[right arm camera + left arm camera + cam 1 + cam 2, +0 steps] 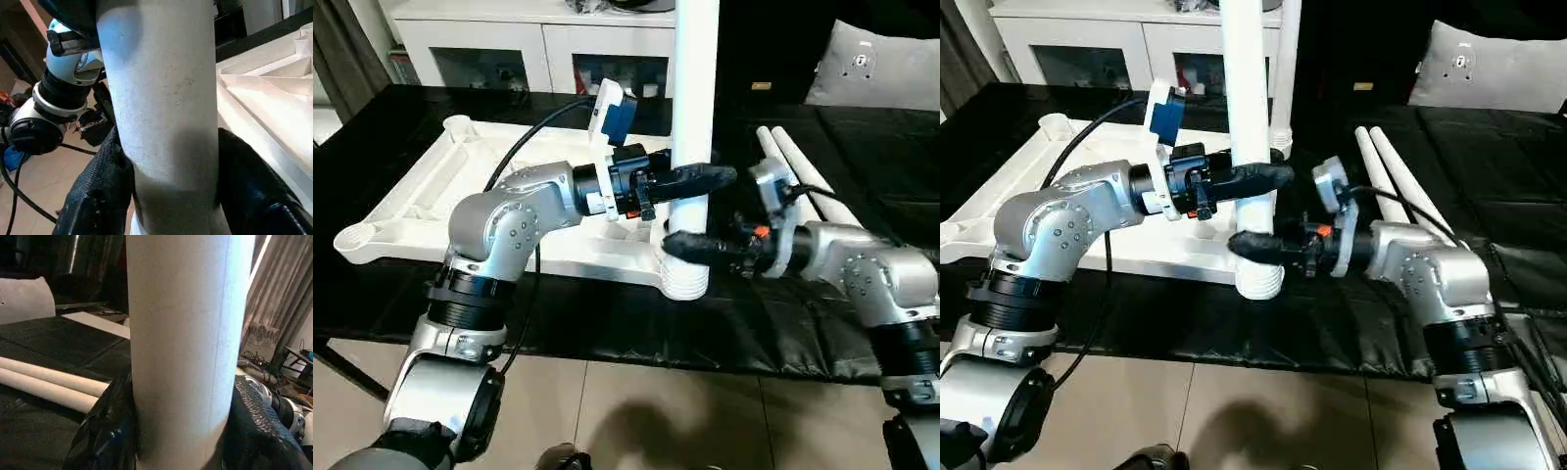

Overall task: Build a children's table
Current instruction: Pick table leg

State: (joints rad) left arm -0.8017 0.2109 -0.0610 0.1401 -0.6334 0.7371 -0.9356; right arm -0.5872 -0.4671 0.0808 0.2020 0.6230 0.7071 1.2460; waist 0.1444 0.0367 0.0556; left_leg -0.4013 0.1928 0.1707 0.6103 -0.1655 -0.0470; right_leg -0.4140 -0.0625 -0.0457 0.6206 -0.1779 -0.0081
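The white tabletop [421,206] lies underside up on a black table, its ribs showing. One white leg [693,98] is held upright above the near right corner socket [685,279]. My left gripper [700,178] is shut on this leg a little above the socket, with a black finger [105,431] on each side. My right gripper [690,245] grips the same leg lower down, just above the socket, its fingers [98,191] pressed against both sides. Two more legs [803,171] lie side by side on the table to the right.
Another white tube [1285,69] rises just behind the held leg. A white cabinet [489,49] with glass doors stands beyond the table, and a grey cushion [891,64] lies at the far right. The table's near edge runs just below the socket, with tiled floor beneath.
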